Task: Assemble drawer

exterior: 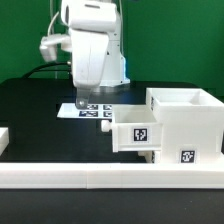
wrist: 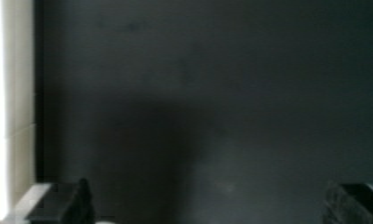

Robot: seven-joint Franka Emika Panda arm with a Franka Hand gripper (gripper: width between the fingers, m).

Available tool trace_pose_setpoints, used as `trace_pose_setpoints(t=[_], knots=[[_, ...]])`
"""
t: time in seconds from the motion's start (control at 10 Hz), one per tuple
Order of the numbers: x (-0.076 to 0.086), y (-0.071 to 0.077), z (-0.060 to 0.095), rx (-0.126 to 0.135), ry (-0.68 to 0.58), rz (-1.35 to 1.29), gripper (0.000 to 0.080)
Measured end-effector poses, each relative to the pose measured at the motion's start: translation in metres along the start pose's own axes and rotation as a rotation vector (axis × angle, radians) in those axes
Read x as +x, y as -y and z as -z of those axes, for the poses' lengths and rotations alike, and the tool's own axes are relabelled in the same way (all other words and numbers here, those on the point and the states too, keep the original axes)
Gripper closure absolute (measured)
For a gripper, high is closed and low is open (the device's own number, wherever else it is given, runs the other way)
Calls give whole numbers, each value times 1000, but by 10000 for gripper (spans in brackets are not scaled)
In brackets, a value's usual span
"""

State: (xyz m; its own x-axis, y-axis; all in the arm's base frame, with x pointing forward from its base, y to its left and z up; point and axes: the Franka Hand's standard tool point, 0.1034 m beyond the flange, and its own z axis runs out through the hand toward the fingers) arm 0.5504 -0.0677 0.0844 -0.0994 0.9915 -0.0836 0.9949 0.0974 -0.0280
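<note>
The long white border rail (exterior: pixel 100 178) lies nearest the camera, along the front edge of the black bench (exterior: pixel 40 110). The hand (wrist: pixel 209 200) hangs wide open and empty, fingers (wrist: pixel 67 200) spread over bare bench beside the marker board (exterior: pixel 97 108). The drawer (exterior: pixel 180 125) stands away from the hand, one tray (exterior: pixel 135 130) partly slid into its housing. Judging by this, the step is working the drawer; that calls for travelling across and lining up on a tray wall.
</note>
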Motion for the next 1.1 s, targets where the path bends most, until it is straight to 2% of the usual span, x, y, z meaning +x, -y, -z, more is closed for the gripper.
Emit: trace_pose_setpoints(t=[0.2, 0.4, 0.6, 0.9, 1.1], knots=[[6, -10, -13, 8, -12, 3, 150], [25, -14, -24, 22, -21, -8, 150], [38, -17, -22, 20, -18, -33, 150], [66, -28, -11, -1, -17, -41, 150], [77, -27, -12, 0, -20, -70, 150]])
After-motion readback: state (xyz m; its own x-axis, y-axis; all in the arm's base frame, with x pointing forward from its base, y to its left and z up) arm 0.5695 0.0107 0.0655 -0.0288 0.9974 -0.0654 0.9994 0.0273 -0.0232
